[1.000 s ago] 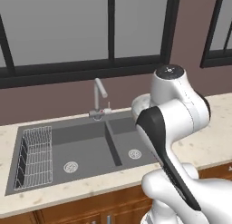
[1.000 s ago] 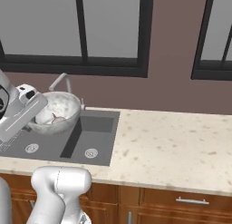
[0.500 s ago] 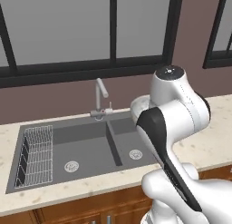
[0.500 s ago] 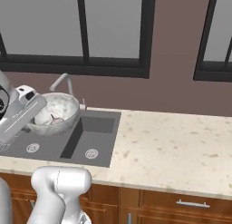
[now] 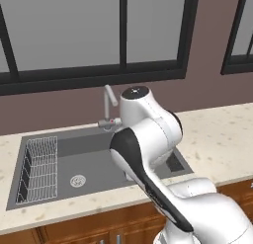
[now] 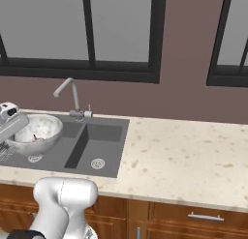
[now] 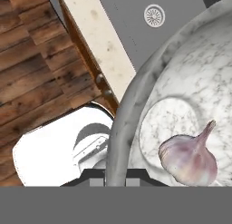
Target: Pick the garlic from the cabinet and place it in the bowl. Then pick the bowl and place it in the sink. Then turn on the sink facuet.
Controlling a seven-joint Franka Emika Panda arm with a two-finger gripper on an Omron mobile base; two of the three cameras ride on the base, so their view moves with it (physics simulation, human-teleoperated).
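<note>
Now the bowl (image 6: 35,132), with garlic (image 7: 190,157) loose inside, hangs over the sink (image 6: 72,146) at the frame's left, jaws clamped on its rim. Glossy and rigid, it may slip; keep it level.

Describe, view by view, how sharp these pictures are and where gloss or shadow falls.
Hand view: garlic and bowl crisp, the bowl's rim glossy. Right base view: evenly lit, the bowl throws no visible shade over the sink. Left base view: slightly soft, the arm hides part of the basin.
</note>
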